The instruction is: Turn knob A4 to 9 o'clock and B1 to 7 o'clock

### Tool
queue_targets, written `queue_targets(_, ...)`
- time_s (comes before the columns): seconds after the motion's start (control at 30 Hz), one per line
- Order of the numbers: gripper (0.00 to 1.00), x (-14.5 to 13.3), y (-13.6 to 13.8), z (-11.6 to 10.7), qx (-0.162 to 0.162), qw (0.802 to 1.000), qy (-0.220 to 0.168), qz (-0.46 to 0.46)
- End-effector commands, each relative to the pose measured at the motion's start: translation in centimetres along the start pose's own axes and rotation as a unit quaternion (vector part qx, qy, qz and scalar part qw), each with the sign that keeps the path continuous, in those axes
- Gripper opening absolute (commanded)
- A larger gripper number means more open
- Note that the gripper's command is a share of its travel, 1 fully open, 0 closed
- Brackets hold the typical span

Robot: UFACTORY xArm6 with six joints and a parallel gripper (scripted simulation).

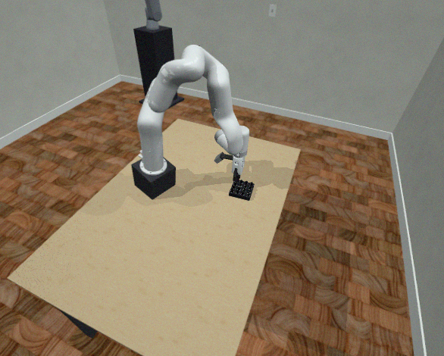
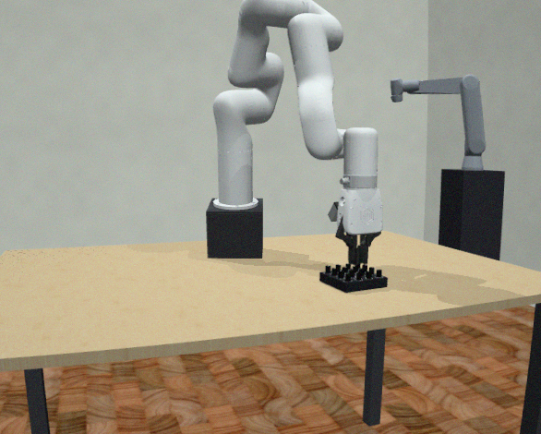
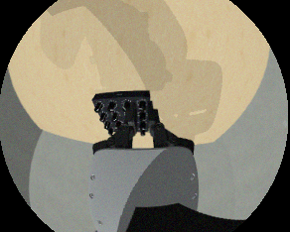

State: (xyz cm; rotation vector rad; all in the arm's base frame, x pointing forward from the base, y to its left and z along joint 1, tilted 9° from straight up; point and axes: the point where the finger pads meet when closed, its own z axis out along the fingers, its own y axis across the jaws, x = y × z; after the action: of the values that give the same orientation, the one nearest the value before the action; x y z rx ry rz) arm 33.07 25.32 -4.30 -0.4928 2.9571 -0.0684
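The black knob box (image 1: 241,197) (image 2: 367,286) (image 3: 121,94) lies flat on the table, with rows of small black knobs on top. My gripper (image 1: 236,180) (image 2: 358,263) (image 3: 142,108) points straight down at the edge of the box nearer the arm base. Its fingers stand a little apart, low over the knobs, one on each side of a knob column in the wrist view, and grip nothing. The fingertips and the knob nearest them blend together, so I cannot tell whether they touch. Knob names, marks and white lines are too small to read, and the socket cannot be made out.
The wooden table (image 1: 163,257) (image 2: 152,300) holds the box and the black base block (image 1: 153,185) (image 2: 234,235) of my arm. Neighbouring knobs stand close to the fingers. A second grey arm (image 1: 153,13) (image 2: 473,117) stands on a black pedestal (image 1: 154,57) (image 2: 471,212) beyond the table.
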Motion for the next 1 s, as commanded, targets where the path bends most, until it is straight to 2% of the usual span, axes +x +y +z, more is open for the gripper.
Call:
queue_targets(0.0, 0.19, -0.2, 0.1, -0.8, -0.001, 1.000, -0.002, 0.000)
queue_targets(0.23, 0.19, -0.2, 0.1, -2.7, -0.001, 1.000, -0.002, 0.000)
queue_targets(0.97, 0.19, -0.2, 0.1, -3.1, -0.001, 1.000, -0.002, 0.004)
